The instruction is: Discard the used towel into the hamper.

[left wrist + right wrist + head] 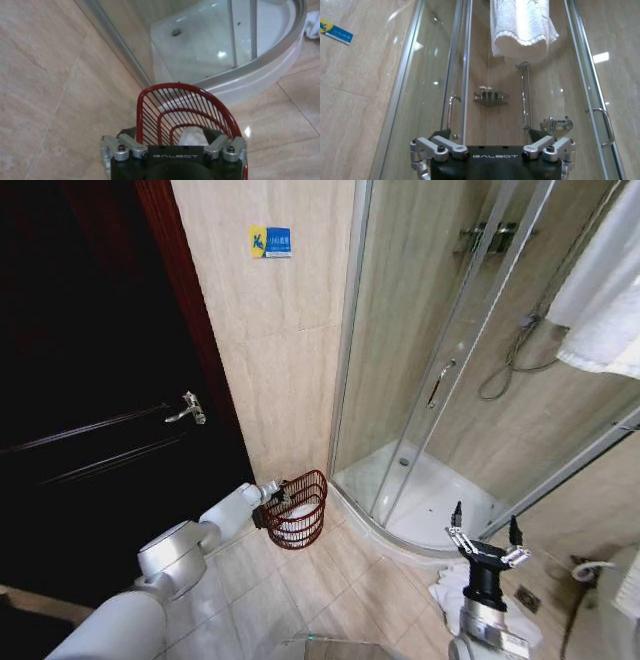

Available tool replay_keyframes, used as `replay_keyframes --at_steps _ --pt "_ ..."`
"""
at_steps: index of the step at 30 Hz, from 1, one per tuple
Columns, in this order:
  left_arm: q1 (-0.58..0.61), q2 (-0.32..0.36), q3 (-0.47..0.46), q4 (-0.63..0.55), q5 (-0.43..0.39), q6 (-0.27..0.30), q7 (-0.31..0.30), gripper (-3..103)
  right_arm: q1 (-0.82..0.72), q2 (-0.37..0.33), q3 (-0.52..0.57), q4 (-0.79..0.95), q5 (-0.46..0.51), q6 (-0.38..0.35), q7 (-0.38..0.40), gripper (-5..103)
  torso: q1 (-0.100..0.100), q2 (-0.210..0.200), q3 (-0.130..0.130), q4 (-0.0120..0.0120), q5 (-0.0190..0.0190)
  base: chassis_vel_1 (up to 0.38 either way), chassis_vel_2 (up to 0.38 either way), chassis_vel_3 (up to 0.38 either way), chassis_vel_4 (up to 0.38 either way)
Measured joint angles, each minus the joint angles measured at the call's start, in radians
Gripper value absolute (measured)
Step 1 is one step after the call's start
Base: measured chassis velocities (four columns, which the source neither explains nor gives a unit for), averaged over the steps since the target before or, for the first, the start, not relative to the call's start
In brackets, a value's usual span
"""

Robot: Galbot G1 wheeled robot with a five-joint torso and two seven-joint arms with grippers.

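Observation:
The hamper, a dark red wire basket, stands on the floor tiles against the wall beside the shower. A white towel lies inside it, seen through the wires. My left gripper sits at the hamper's rim on the door side. Its fingers are spread open on either side of the towel in the left wrist view, where the gripper looks down into the hamper. My right gripper is held low by the shower's edge, pointing up, open and holding nothing. It shows the same way in its own wrist view.
A dark wooden door with a metal handle is at the left. The curved glass shower enclosure and its white tray fill the right. A white towel hangs at the upper right, and white cloth lies on the floor by the right arm.

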Motion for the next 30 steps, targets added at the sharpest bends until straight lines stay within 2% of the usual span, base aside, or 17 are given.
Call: replay_keyframes --at_steps 3,7,8,10,11,13,14,15,17,18,21,23,24,26,27,28,30 --pt "0.004 0.009 -0.016 -0.014 -0.01 -0.024 0.02 96 0.003 0.003 -0.001 0.001 -0.003 -0.003 -0.001 100 0.0 0.0 0.0 -0.0001 0.0 0.0 0.0 0.0 0.0" --pt "0.028 0.045 -0.042 -0.068 -0.038 -0.051 0.025 100 0.007 0.003 0.007 0.005 -0.001 -0.014 -0.001 100 0.0 0.0 0.0 -0.0001 -0.0001 0.0 0.0 0.0 0.0" --pt "0.046 0.064 -0.061 -0.105 -0.06 -0.066 0.009 100 0.012 0.0 0.012 0.01 0.003 -0.024 -0.001 100 0.0 0.0 0.0 0.0 0.0001 0.0 0.0 0.0 0.0" --pt "0.095 0.125 -0.084 -0.224 -0.119 -0.049 -0.031 100 0.022 -0.007 0.017 0.016 0.004 -0.04 -0.001 100 0.0 0.0 0.0 -0.0003 -0.0004 0.0 0.0 0.0 0.0" --pt "0.095 0.125 -0.084 -0.224 -0.119 -0.049 -0.031 100 0.022 -0.007 0.017 0.016 0.004 -0.04 -0.001 100 0.0 0.0 0.0 -0.0003 -0.0004 0.0 0.0 0.0 0.0" --pt "0.174 0.22 -0.122 -0.376 -0.184 0.005 -0.075 100 0.03 -0.019 0.021 0.026 0.003 -0.058 -0.001 100 0.0 0.0 0.0 -0.0002 -0.0004 0.0 0.0 0.0 0.0" --pt "0.174 0.22 -0.122 -0.376 -0.184 0.005 -0.075 100 0.03 -0.019 0.021 0.026 0.003 -0.058 -0.001 100 0.0 0.0 0.0 -0.0002 -0.0004 0.0 0.0 0.0 0.0" --pt "0.209 0.26 -0.144 -0.438 -0.214 0.027 -0.097 100 0.032 -0.022 0.023 0.03 0.003 -0.064 -0.001 100 0.0 0.0 0.0 -0.0002 -0.0005 0.0 0.0 0.0 0.0" --pt "0.33 0.351 -0.254 -0.635 -0.297 0.142 -0.19 100 0.037 -0.031 0.034 0.041 0.005 -0.08 -0.001 100 0.0 0.0 0.0 0.0005 0.0 0.0 0.0 0.0 0.0" --pt "0.33 0.351 -0.254 -0.635 -0.297 0.142 -0.19 100 0.037 -0.031 0.034 0.041 0.005 -0.08 -0.001 100 0.0 0.0 0.0 0.0005 0.0 0.0 0.0 0.0 0.0" --pt "0.533 0.421 -0.443 -0.923 -0.406 0.307 -0.296 100 0.039 -0.04 0.047 0.069 0.02 -0.111 0.002 100 0.0 0.0 0.0 0.0004 -0.0001 0.0 0.0 0.0 0.0" --pt "0.637 0.443 -0.539 -1.068 -0.436 0.376 -0.345 100 0.044 -0.044 0.054 0.087 0.026 -0.131 0.005 100 0.0 0.0 0.0 0.0002 -0.0004 0.0 0.0 0.0 0.0" --pt "0.637 0.443 -0.539 -1.068 -0.436 0.376 -0.345 100 0.044 -0.044 0.054 0.087 0.026 -0.131 0.005 100 0.0 0.0 0.0 0.0002 -0.0004 0.0 0.0 0.0 0.0" --pt "0.741 0.446 -0.64 -1.203 -0.444 0.423 -0.39 100 0.053 -0.048 0.06 0.111 0.032 -0.161 0.01 100 0.0 0.0 0.0 0.0 0.0008 0.0 0.0 0.0 0.0" --pt "0.791 0.438 -0.693 -1.257 -0.448 0.448 -0.414 100 0.058 -0.051 0.062 0.126 0.036 -0.179 0.015 100 0.0 0.0 0.0 0.0 -0.0003 0.0 0.0 0.0 0.0" --pt "0.791 0.438 -0.693 -1.257 -0.448 0.448 -0.414 100 0.058 -0.051 0.062 0.126 0.036 -0.179 0.015 100 0.0 0.0 0.0 0.0 -0.0003 0.0 0.0 0.0 0.0" --pt "0.881 0.407 -0.797 -1.36 -0.453 0.491 -0.451 100 0.069 -0.06 0.065 0.159 0.042 -0.219 0.024 100 0.0 0.0 0.0 0.0001 0.0005 0.0 0.0 0.0 0.0"
